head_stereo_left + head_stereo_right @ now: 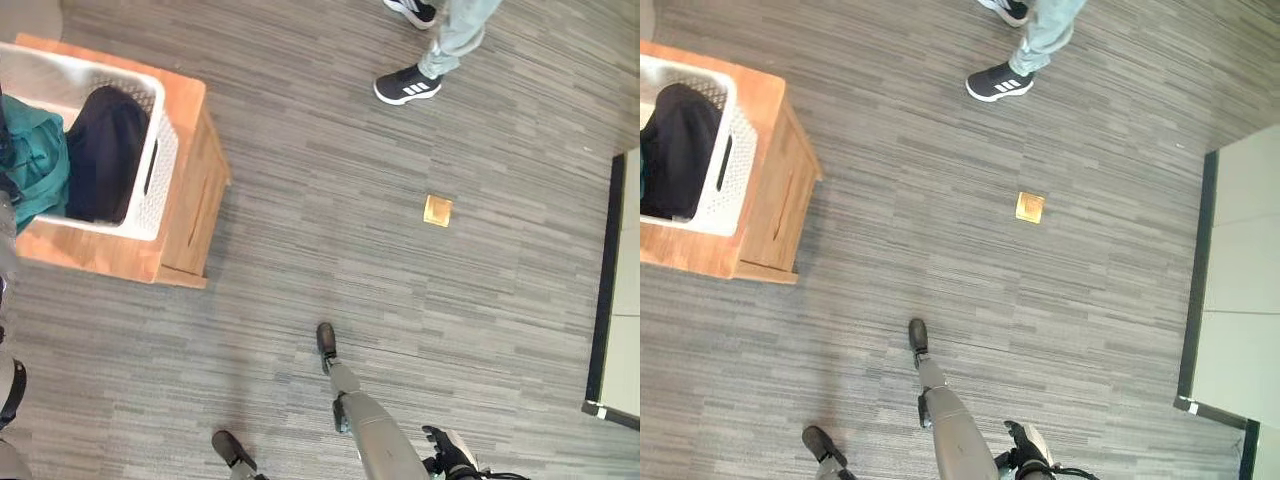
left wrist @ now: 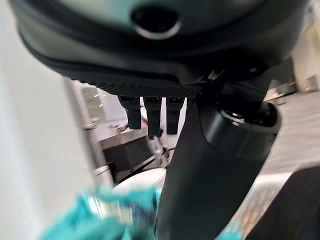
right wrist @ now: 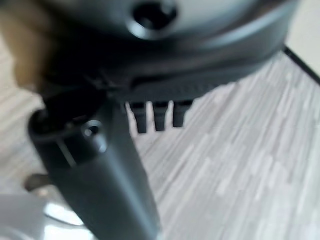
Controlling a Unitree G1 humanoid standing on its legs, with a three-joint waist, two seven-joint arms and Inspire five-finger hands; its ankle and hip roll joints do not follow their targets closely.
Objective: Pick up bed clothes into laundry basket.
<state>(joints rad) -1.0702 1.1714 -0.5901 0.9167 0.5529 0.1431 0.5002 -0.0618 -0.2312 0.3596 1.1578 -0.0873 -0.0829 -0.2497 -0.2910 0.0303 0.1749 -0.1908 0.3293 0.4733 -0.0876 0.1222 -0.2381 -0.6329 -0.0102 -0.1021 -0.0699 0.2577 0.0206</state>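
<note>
Grey striped plank floor [image 1: 330, 230] fills the frame. Wooden cabinet [image 1: 185, 215] upper left, small tan floor plate [image 1: 438, 210] right of centre. Pale panel [image 1: 1240, 280] with dark trim at right edge

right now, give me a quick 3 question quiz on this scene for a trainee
1. True or false: the basket sits straight on the floor.
2. Which clothes lie in the basket? A) one red item B) a black item and a teal item C) none
3. What small thing lies on the floor near the person's shoe?

Key: 1. False, it sits on the wooden stand. 2. B. 3. A tan square.
</note>
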